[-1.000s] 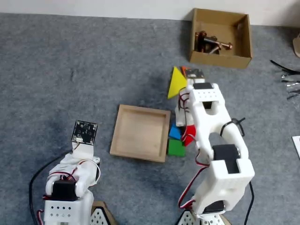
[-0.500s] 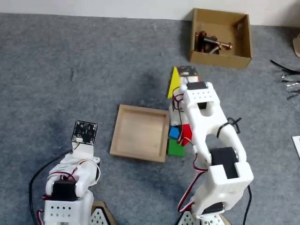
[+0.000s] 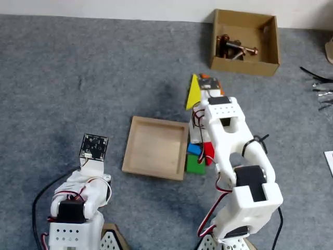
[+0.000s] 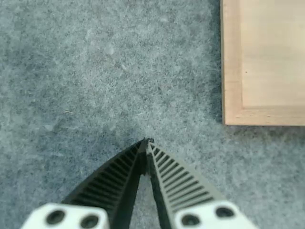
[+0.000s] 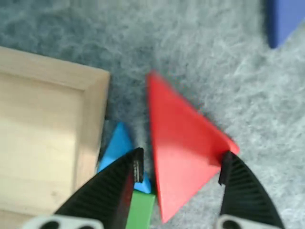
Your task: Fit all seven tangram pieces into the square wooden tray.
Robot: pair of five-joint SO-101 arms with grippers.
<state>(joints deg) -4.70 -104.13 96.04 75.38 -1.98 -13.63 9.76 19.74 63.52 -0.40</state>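
Red triangle (image 5: pixel 183 138) recorded flat on the grey carpet (image 3: pixel 78 67), directly between the jaws of the right gripper (image 5: pixel 181 167). The jaws stand apart and nothing is gripped. One jaw sits at the triangle's longest edge, the other at the corner opposite it.

The longest edge runs roughly parallel to the nearest rim of the tray (image 5: pixel 93 124). The tray lies to the side of that edge, toward the left arm. A light-blue piece (image 5: pixel 116 143) is wedged between the triangle and the tray wall and touches or nearly touches the wall. A lift is therefore judged necessary before any sideways carry, since a slide would push the light-blue piece.

The left gripper (image 4: pixel 145 145) is noted with jaws pressed together on nothing, hovering over carpet just off one corner of the tray. The right arm is much the nearer to the pieces.

Count:
- Tray: 1, with no piece seen inside it.
- Red triangle: 1.
- Light-blue piece: 1.
- Green piece (image 5: pixel 140 207): 1, touching the light-blue one.
- Darker blue piece (image 5: pixel 286 19): 1, well apart from the red triangle.
- Yellow triangle (image 3: pixel 194 92): 1, beyond the right arm.
- Orange sliver (image 3: pixel 218 85) beside the yellow triangle: possibly a sixth piece, cannot be told.
- Seventh piece: not located, presumably under the arm.
- Cardboard box (image 3: pixel 244 65): 1, holding copper-coloured parts and well apart from the tray.
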